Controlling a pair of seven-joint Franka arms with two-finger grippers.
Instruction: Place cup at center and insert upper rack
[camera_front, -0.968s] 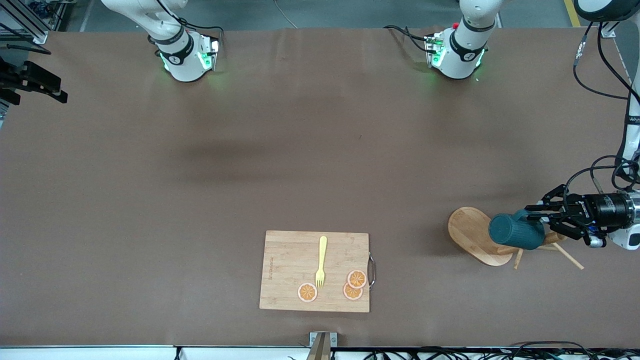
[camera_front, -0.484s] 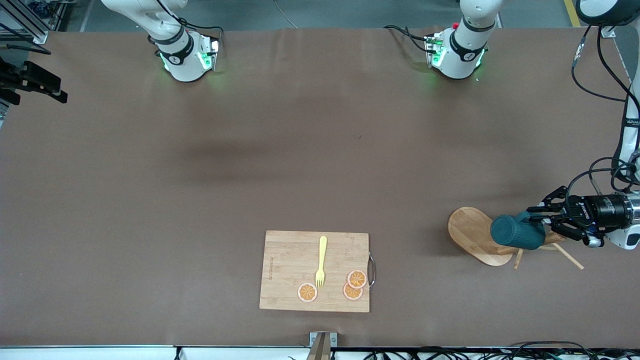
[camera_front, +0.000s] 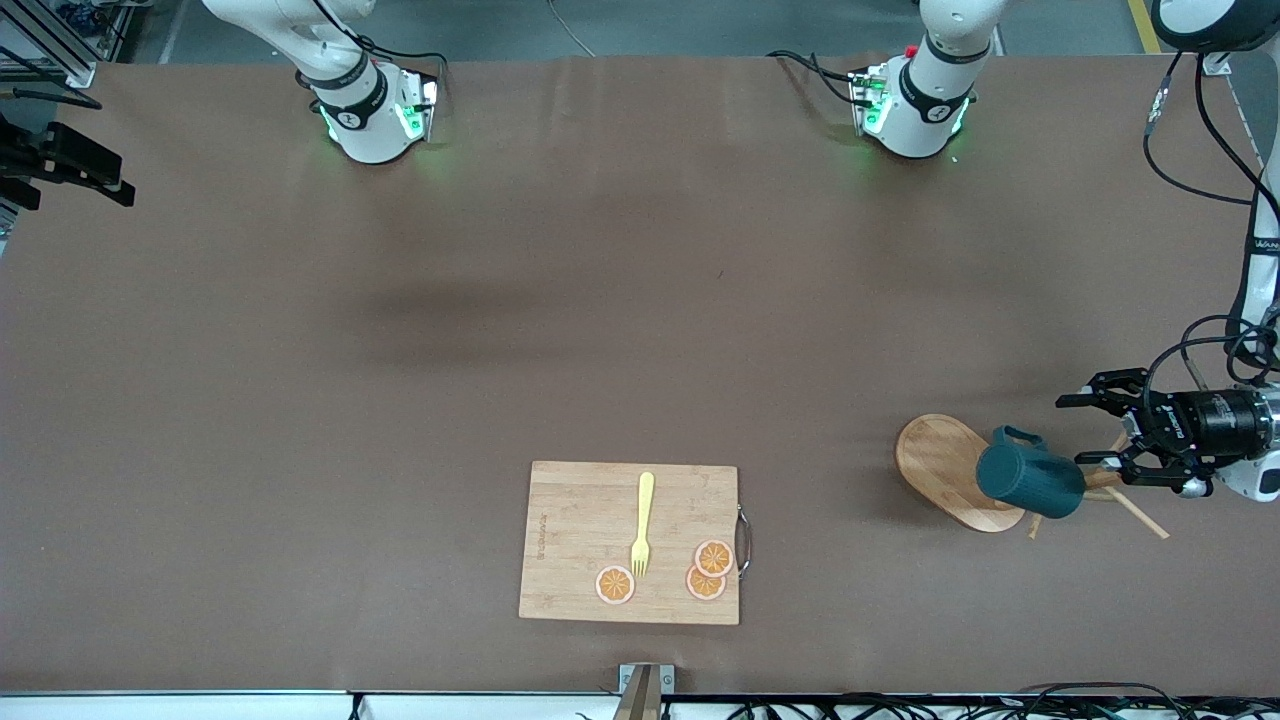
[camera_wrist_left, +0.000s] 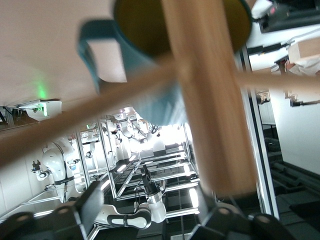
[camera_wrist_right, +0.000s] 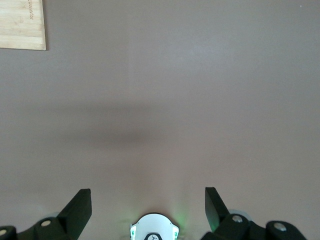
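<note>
The dark teal cup lies on its side over the post of the upper rack, a wooden mug tree that stands upright near the left arm's end of the table. The cup's handle points up. My left gripper is open just off the cup's mouth, holding nothing. In the left wrist view the thick post crosses the cup's yellow inside, with a thin peg running across. My right gripper is open over bare table and shows at the left edge of the front view.
A bamboo cutting board lies near the front camera at mid-table, carrying a yellow fork and orange slices. Its corner shows in the right wrist view. The table's end lies close to the left gripper.
My left gripper has opened and let go of the cup's handle, drawing back a little. The cup has settled lower and tilted on the rack. The right arm has not moved.
</note>
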